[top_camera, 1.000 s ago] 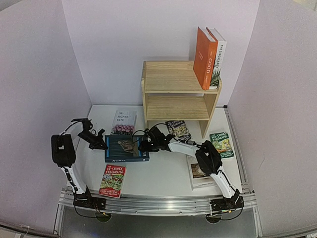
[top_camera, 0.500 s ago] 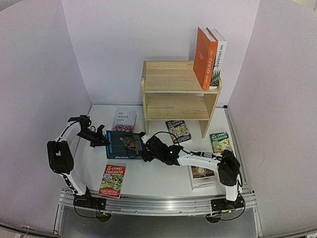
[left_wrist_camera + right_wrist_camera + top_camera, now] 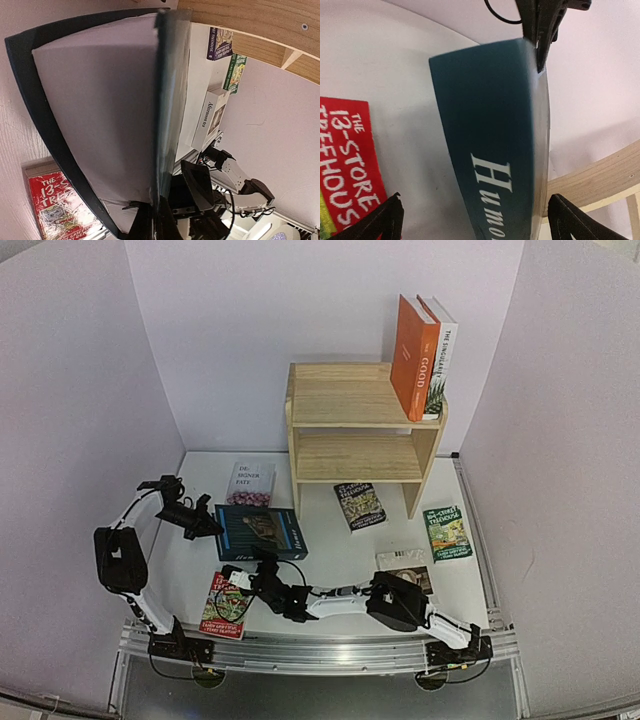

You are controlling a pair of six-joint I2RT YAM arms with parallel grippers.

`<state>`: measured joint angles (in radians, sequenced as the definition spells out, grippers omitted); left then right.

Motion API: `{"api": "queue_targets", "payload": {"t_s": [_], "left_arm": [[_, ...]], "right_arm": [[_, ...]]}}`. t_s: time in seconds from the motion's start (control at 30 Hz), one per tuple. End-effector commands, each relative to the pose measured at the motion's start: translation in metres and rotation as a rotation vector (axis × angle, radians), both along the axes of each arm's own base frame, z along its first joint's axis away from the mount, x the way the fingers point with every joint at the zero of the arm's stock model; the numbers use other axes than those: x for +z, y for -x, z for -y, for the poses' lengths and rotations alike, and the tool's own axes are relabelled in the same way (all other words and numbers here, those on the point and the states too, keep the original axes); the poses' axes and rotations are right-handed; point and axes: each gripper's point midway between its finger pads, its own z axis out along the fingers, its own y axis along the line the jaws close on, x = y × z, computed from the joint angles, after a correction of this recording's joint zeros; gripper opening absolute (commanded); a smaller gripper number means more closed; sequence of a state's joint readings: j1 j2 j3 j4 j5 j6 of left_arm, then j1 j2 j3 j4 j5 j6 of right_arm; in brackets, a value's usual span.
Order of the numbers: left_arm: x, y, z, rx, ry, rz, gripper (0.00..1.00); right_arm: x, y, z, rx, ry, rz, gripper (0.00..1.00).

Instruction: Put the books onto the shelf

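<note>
Thick rectangular navy book (image 3: 262, 532), smooth cover

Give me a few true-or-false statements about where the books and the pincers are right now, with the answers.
1. The orange book and the white book stand on the top tier of the shelf. True.
2. The left pincer is shut on the navy book. True.
3. The right pincer grips the red Treehouse book. False: it is open and holds nothing.
4. The green Treehouse book lies on the lower tier. False: it lies on the table.
</note>
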<state>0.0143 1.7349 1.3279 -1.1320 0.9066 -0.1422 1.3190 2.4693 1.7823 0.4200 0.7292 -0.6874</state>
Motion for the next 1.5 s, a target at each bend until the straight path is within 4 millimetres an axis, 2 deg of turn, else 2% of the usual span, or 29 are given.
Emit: {"api": "queue_targets", "payload": {"t_s": [0.0,0.1,0.23,0.3,0.4,0.43,0.47,0.5,0.53,0.57,0.6,0.67,0.8,0.9,1.0,1.1,1.2,1.27,1.47], "left_arm": [[0.021,-0.001,0.01,0.0,0.079,0.057,0.0],[0.02,0.0,0.01,-0.001,0.084,0.048,0.0],[0.021,0.0,0.011,-0.002,0.09,0.047,0.0],[0.021,0.0,0.011,-0.002,0.091,0.05,0.0],[0.025,0.0,0.012,-0.008,0.11,0.06,0.0],[0.028,-0.001,0.013,-0.012,0.121,0.069,0.03],[0.031,-0.001,0.014,-0.019,0.128,0.08,0.17],[0.034,-0.001,0.014,-0.03,0.125,0.098,0.38],[0.04,-0.002,0.014,-0.045,0.122,0.124,0.64],[0.047,-0.003,0.014,-0.064,0.118,0.158,0.87],[0.056,-0.004,0.014,-0.083,0.116,0.194,0.97],[0.08,-0.008,0.014,-0.125,0.112,0.288,0.99],[0.145,-0.017,0.006,-0.175,0.067,0.545,1.0],[0.183,-0.022,-0.004,-0.175,0.011,0.694,1.0],[0.205,-0.027,-0.014,-0.133,-0.041,0.768,1.0],[0.221,-0.032,-0.028,-0.075,-0.142,0.854,1.0],[0.23,-0.032,-0.044,0.009,-0.257,0.922,1.0],[0.225,-0.028,-0.051,0.055,-0.304,0.95,1.0],[0.172,-0.014,-0.055,0.11,-0.32,0.915,1.0]], "right_arm": [[0.044,-0.023,-0.009,-0.119,-0.093,0.174,0.97],[0.034,-0.032,-0.007,-0.181,-0.074,0.225,0.9],[0.027,-0.038,0.001,-0.243,-0.069,0.268,0.72],[0.026,-0.039,0.005,-0.259,-0.07,0.272,0.6],[0.031,-0.039,0.008,-0.264,-0.081,0.28,0.38],[0.036,-0.039,0.008,-0.265,-0.093,0.282,0.34],[0.041,-0.039,0.008,-0.267,-0.105,0.284,0.31],[0.047,-0.039,0.009,-0.269,-0.119,0.283,0.29],[0.054,-0.039,0.01,-0.274,-0.139,0.278,0.26],[0.063,-0.038,0.013,-0.282,-0.165,0.27,0.23],[0.071,-0.038,0.016,-0.289,-0.192,0.26,0.2],[0.088,-0.036,0.027,-0.302,-0.254,0.228,0.15],[0.134,-0.027,0.047,-0.29,-0.38,0.127,0.1],[0.155,-0.016,0.059,-0.225,-0.445,-0.013,0.05],[0.17,-0.004,0.071,-0.156,-0.512,-0.208,0.05],[0.196,0.012,0.084,-0.083,-0.574,-0.363,0.06],[0.239,0.019,0.1,-0.062,-0.647,-0.389,0.06],[0.281,0.02,0.119,-0.068,-0.733,-0.363,0.06],[0.39,0.034,0.155,0.017,-0.9,-0.283,0.05]]}}
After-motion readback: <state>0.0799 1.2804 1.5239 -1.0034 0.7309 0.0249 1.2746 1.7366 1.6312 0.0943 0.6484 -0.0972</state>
